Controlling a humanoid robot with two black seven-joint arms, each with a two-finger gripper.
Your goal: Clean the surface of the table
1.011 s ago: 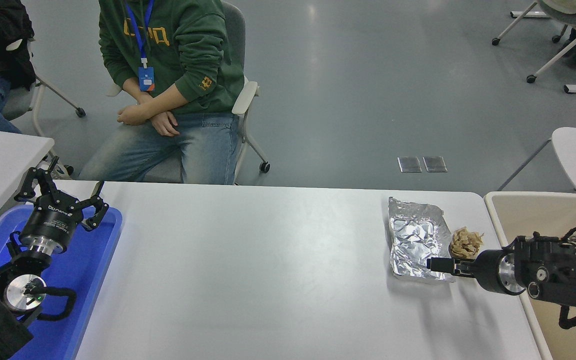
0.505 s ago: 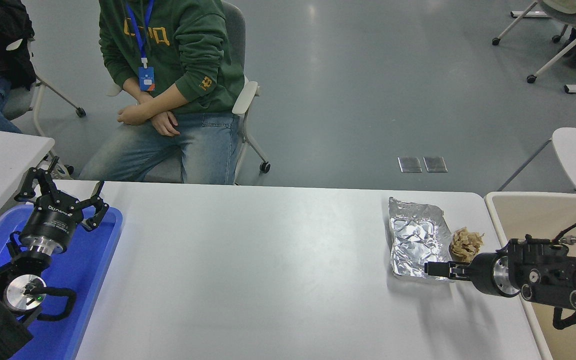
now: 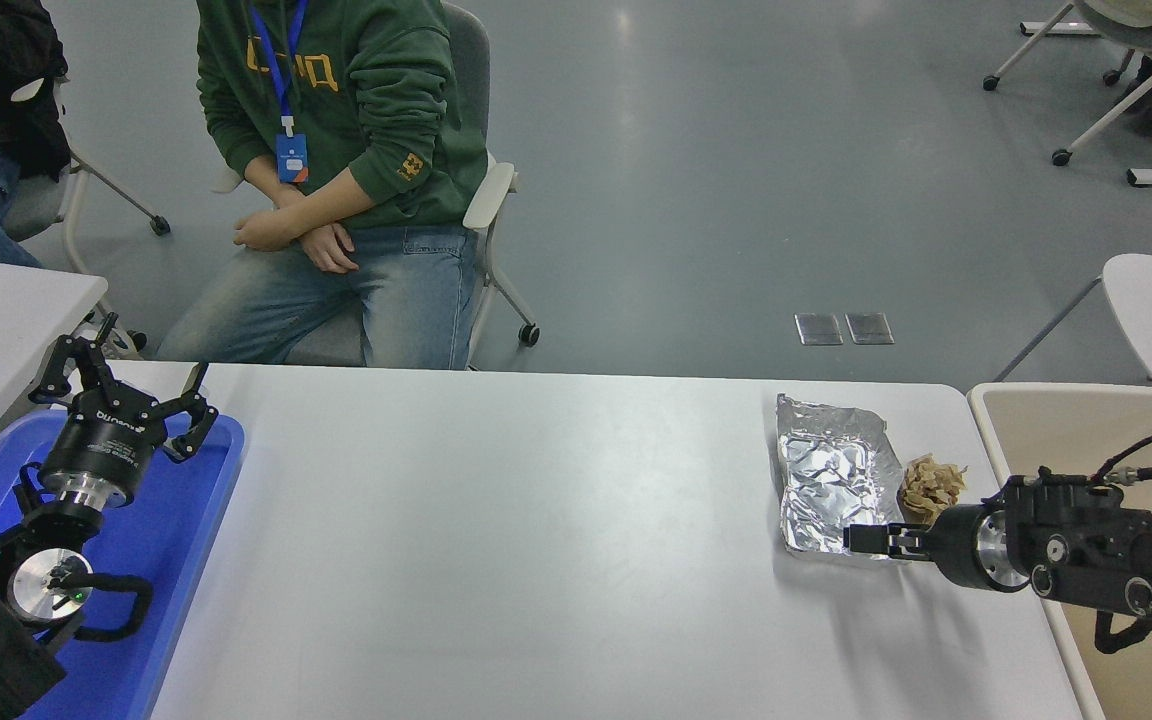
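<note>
The table surface (image 3: pixel 536 520) is spread wide below; the right gripper (image 3: pixel 861 539), fingers pressed together, is held at the crumpled foil's (image 3: pixel 831 470) near edge, a brown paper wad (image 3: pixel 932 483) just beyond.

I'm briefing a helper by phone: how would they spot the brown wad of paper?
Start at the white table and go to its far right corner. A crinkled silver foil sheet lies there; the brown paper wad sits just right of it, small, crumpled and tan, not shiny.

Right gripper (image 3: pixel 861 540) over crumpled foil sheet (image 3: pixel 831 470), brown paper wad (image 3: pixel 932 483) beside it, white table surface (image 3: pixel 536 520)
</note>
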